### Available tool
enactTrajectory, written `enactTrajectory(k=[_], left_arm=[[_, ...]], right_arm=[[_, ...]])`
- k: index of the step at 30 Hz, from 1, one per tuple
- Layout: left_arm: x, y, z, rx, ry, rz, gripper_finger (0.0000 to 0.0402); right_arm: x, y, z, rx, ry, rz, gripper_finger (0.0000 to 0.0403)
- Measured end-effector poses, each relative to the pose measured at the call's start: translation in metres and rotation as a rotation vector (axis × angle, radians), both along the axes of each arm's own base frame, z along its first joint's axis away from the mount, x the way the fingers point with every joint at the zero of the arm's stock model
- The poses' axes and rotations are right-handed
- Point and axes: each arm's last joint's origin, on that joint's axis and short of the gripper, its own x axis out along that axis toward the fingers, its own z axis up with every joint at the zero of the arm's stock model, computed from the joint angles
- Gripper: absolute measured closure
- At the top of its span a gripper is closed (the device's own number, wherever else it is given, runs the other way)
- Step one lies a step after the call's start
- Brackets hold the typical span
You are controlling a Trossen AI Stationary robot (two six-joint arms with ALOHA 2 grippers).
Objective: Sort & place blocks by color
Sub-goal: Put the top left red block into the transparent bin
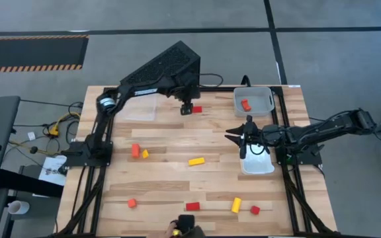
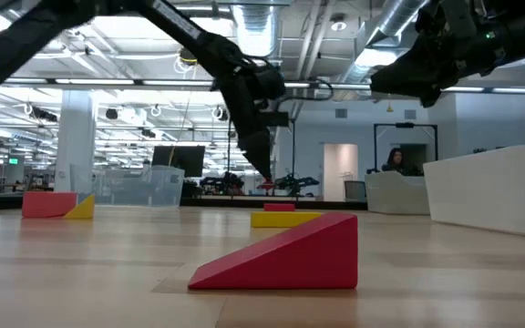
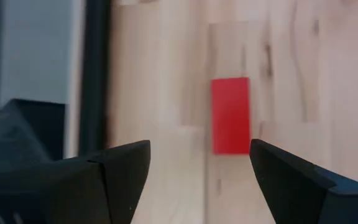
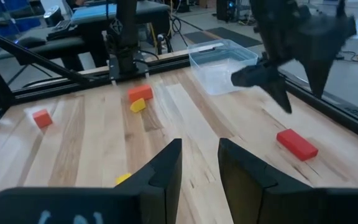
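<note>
Left gripper [image 1: 186, 108]: jaws apart, hanging just above a red block [image 1: 197, 109] on the table [image 1: 170, 192].
Right gripper [image 1: 244, 137]: jaws slightly apart, empty, beside a white tray [image 1: 257, 165].
Other blocks: one red in the grey tray [image 1: 254, 100], the rest scattered.

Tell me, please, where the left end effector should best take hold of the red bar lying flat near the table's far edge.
Grip the red bar across its narrow width, on its two long sides near the middle, coming straight down from above. It lies flat with bare wood all round, and the left end effector is open, its fingers already straddling that width.
</note>
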Motion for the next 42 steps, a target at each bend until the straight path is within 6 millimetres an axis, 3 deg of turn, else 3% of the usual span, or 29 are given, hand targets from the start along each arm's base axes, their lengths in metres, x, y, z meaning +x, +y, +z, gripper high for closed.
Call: enactTrajectory(k=[7,20,22,27,32,35,42], left_arm=[[0.017,0.006,-0.014,-0.03,0.049,-0.029,0.0087],[0.031,-0.024,-0.013,-0.027,0.097,-0.087,0.0074],[0.028,-0.032,-0.001,-0.127,0.044,-0.127,0.0075],[0.011,-0.043,0.066,-0.14,-0.145,-0.15,0.0099],[-0.016,-0.029,0.094,-0.145,-0.238,-0.107,0.0133],[-0.02,-0.021,0.085,-0.146,-0.224,-0.077,0.0143],[-0.01,-0.009,0.027,-0.192,-0.149,-0.078,0.0146]], right_arm=[[0.0,0.001,0.0,0.0,0.002,0.004,0.0276],[0.0,0.0,0.0,0.0,-0.001,0.001,0.0276],[0.0,0.0,0.0,-0.001,-0.003,0.0,0.0276],[0.0,-0.005,0.003,-0.011,-0.027,-0.053,0.0276],[0.0,-0.009,0.003,0.025,-0.038,-0.082,0.0276],[0.0,-0.008,0.003,0.026,-0.039,-0.074,0.0276],[0.0,-0.007,0.002,0.028,-0.036,-0.071,0.0276]])
